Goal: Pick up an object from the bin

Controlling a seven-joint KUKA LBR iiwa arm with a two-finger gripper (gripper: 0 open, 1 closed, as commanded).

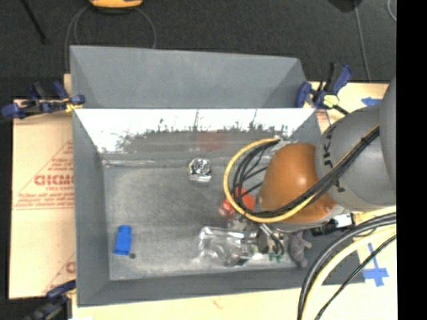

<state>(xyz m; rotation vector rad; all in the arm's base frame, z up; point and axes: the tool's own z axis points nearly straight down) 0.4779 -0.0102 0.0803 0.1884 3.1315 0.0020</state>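
My gripper [257, 235] is low in the bin's front right part, partly under the arm's orange cover. It is right against a crumpled clear plastic thing [220, 247] that lies along the front wall. A small red thing [229, 207] peeks out just left of the cover, behind the gripper. A bit of green [275, 255] and a grey lump [300, 245] lie at the gripper's right side. I cannot make out anything held.
A blue block [123, 240] lies alone near the front left corner. A shiny silver round piece [199, 170] sits by the back wall, near the middle. The arm with its cover and cables hides the bin's right end.
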